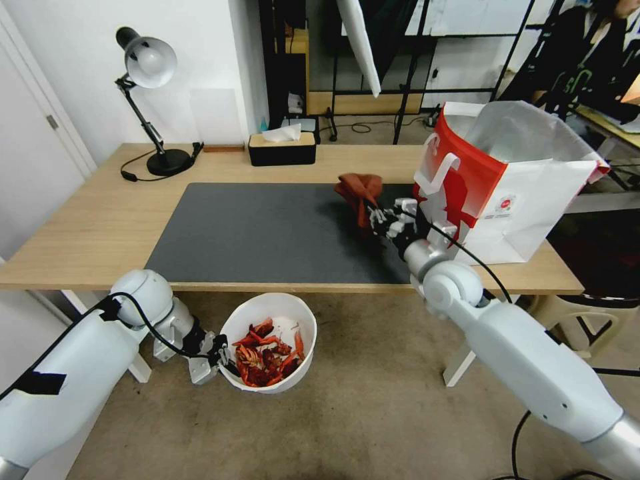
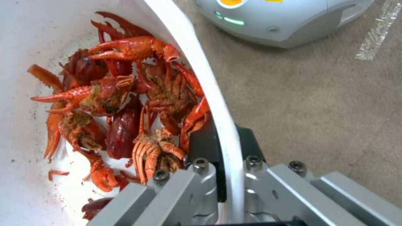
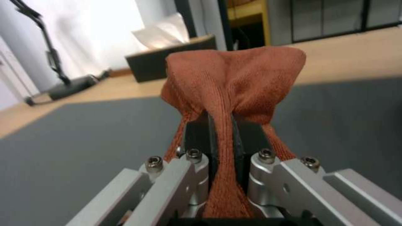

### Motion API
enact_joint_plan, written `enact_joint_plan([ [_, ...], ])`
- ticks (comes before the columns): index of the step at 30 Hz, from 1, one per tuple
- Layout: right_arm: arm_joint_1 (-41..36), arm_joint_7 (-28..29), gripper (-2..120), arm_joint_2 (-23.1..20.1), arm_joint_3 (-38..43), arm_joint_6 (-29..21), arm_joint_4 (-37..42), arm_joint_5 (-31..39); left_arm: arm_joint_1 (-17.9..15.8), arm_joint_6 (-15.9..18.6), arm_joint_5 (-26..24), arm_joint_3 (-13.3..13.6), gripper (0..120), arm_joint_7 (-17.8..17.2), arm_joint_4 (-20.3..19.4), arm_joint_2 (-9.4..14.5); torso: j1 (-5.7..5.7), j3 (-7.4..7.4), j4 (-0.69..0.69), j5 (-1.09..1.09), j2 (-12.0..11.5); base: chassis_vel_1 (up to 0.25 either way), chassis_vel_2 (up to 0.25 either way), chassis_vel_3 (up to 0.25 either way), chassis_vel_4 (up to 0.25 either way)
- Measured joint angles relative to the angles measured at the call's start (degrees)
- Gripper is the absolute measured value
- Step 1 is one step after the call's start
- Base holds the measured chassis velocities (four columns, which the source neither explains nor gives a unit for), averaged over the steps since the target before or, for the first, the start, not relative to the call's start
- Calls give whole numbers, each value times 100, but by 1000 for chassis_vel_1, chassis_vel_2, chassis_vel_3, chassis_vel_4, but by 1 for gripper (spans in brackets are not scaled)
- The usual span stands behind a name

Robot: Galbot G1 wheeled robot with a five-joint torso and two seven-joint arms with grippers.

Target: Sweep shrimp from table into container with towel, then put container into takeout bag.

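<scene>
Shrimp in the container, towel lifted

Left hand grips the container of shrimp below the table edge; right hand holds the towel beside the takeout bag.

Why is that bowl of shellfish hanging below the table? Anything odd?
Yes: the container of shrimp hangs over the carpet, pinched by its rim in the left gripper. The right gripper clamps the towel. Nothing spilled.
</scene>
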Motion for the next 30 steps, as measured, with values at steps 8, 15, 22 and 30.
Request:
enact_joint_plan([
  [8, -489, 92, 5, 32, 250, -39, 74, -285, 15, 0, -6, 11, 0, 1, -26, 12, 1, 0, 0, 0, 0, 0, 0, 0, 0],
  [15, -733, 441, 10, -67, 389, -128, 302, -445, 41, 0, -9, 17, 0, 1, -44, 3, 0, -1, 0, -1, 0, 0, 0, 0, 0],
  [22, -906, 548, 36, -189, 608, -149, 501, -452, 61, 0, -9, 19, 0, 1, -48, -7, 1, -1, 0, 0, 0, 0, 0, 0, 0],
  [30, -1062, 617, 68, -219, 757, -83, 676, -508, 61, 0, -11, 29, 0, 1, -47, -8, 1, -1, 0, 0, 0, 0, 0, 0, 0],
])
